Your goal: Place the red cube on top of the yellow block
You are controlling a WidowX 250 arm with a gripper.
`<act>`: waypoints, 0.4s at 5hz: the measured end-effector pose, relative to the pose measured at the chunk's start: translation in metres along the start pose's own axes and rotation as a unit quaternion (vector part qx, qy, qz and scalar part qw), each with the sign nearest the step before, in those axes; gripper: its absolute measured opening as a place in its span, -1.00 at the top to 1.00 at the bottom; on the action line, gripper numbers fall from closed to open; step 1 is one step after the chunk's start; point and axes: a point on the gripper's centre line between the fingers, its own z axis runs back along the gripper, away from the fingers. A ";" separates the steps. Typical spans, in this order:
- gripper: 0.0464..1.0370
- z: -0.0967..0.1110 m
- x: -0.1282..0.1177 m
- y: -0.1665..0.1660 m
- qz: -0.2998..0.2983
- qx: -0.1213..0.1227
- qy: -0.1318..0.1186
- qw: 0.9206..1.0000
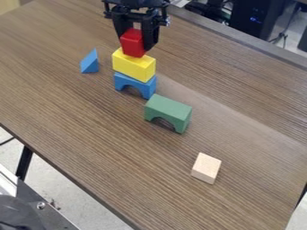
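Note:
At the top of the camera view, the black gripper (135,44) hangs down with its two fingers closed on the sides of the red cube (132,41). The cube is at the top face of the yellow block (133,65); whether it rests there or hovers just above, I cannot tell. The yellow block lies on a blue arch (135,85), whose opening faces down to the table.
A blue triangular block (90,62) stands left of the stack. A green arch (168,112) is just in front and right of it, and a pale wooden cube (206,168) sits farther toward the lower right. The wooden table (78,121) has its near edge at lower left.

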 end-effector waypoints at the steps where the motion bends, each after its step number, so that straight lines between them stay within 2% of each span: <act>1: -0.11 -0.001 -0.004 0.005 -0.018 0.045 0.017 0.999; 2: -0.11 -0.006 -0.008 -0.001 -0.041 0.071 0.032 0.996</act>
